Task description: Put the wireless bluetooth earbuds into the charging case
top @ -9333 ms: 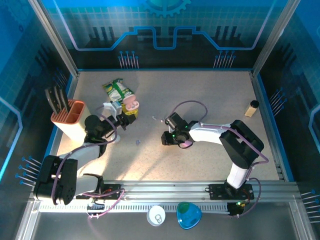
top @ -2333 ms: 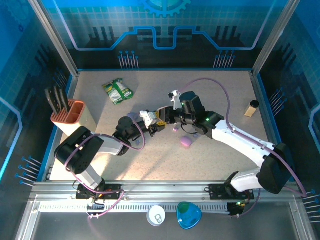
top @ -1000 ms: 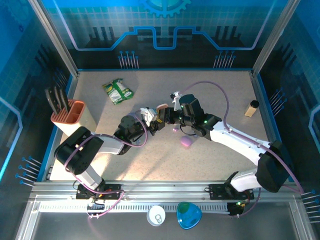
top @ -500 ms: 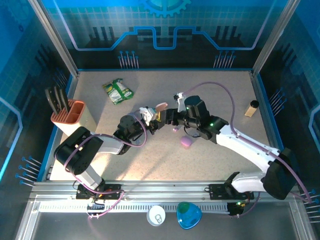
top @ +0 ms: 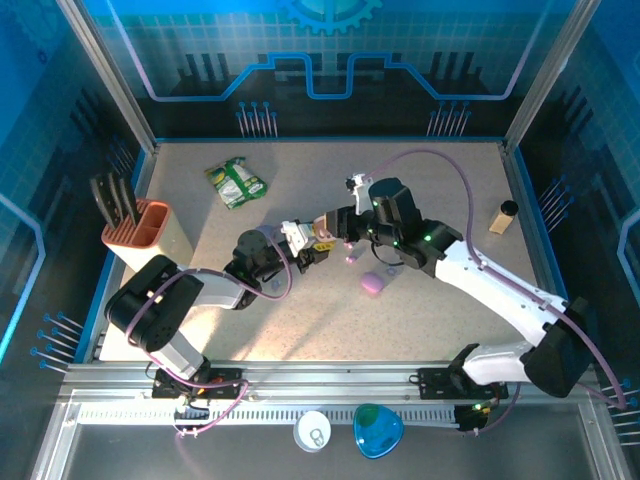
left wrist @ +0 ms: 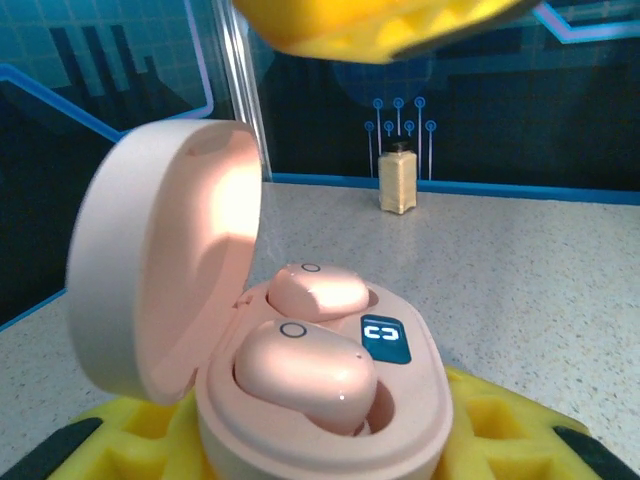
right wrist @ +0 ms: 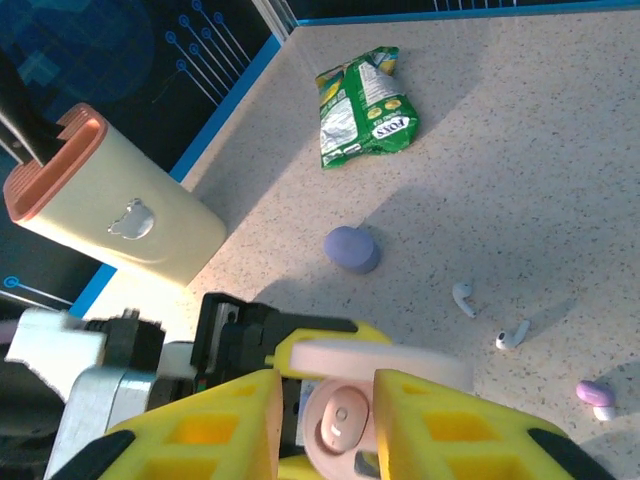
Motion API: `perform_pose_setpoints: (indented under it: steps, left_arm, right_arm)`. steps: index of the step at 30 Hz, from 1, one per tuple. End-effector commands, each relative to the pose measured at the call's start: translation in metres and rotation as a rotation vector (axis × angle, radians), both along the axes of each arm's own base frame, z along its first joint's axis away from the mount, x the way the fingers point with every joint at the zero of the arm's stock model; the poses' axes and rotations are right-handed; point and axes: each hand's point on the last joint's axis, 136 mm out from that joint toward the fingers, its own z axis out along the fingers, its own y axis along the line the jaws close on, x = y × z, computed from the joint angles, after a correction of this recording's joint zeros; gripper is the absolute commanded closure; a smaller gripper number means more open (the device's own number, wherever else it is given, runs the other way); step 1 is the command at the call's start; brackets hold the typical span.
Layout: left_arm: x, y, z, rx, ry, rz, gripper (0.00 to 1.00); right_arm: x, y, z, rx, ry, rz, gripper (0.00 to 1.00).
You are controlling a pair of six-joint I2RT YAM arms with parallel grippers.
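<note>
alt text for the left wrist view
An open pink pebble-shaped charging case sits between yellow pincer fingers with two pink earbuds seated inside. A small capped jar stands behind on the speckled table.

Link-like sign [left wrist: 385,340] on pink case [left wrist: 300,445]

White arms [top: 490,285], purple cables [top: 430,152], yellow pincers [top: 306,244] [top: 342,229]

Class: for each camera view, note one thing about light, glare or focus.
Left wrist: the pink charging case is fairly sharp, its open lid glares. Right wrist: the near yellow fingers blur, the snack packet is crisp. Top external: warm slanting light, arm shadows on the table.
</note>
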Motion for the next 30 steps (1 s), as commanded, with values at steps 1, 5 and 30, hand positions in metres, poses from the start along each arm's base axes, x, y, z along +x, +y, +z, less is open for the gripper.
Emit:
perform_pose_setpoints:
  steps: [1, 5, 30]
  left_arm:
    - [-0.011, 0.000, 0.005, 0.022, -0.053, -0.047, 0.70]
    - [-0.012, -0.001, 0.009, 0.015, -0.062, -0.054, 0.70]
    - [-0.016, -0.003, 0.061, -0.235, 0.017, -0.108, 0.71]
  right_arm:
    - [0.011, -0.007, -0.004, -0.066, 0.009, -0.015, 0.69]
    - [0.014, -0.005, -0.010, -0.088, 0.024, -0.008, 0.69]
    - [-0.016, -0.029, 0.000, 0.387, 0.211, 0.054, 0.36]
